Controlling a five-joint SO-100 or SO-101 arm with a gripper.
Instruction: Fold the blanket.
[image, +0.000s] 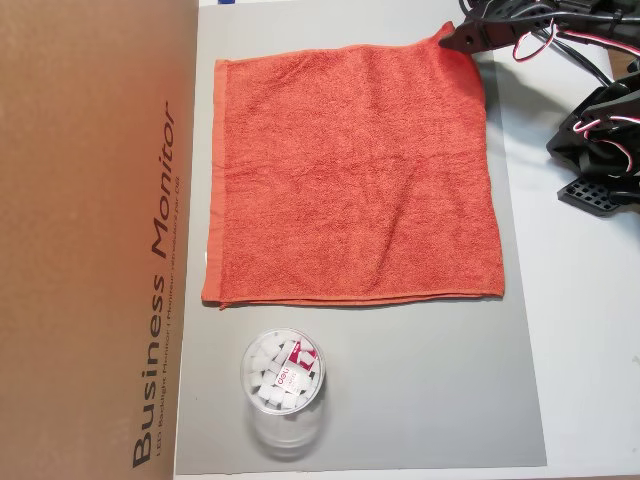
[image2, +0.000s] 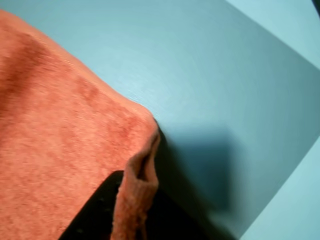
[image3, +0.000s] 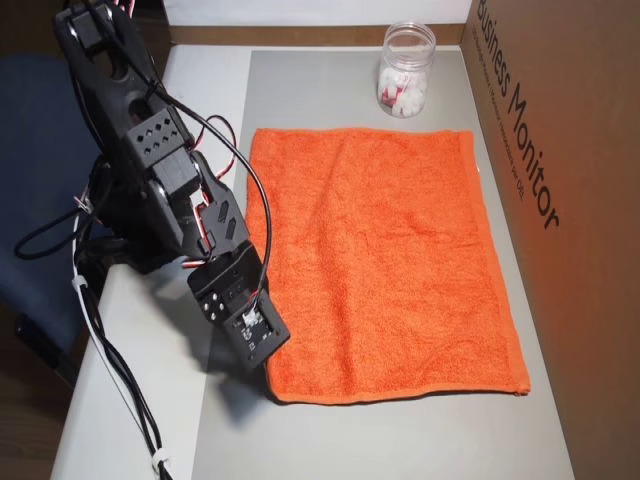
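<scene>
The orange-red terry-cloth blanket (image: 350, 175) lies flat and folded in half on the grey worktop (image: 420, 380). The black end effector (image2: 135, 200) pinches one hemmed corner, slightly raised. The cloth is judged soft, light and limp, so corners give the best hold. Roughly square; no clear long axis.

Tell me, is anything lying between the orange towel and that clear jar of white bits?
No. In both overhead views only bare grey mat separates the blanket from the jar.
</scene>
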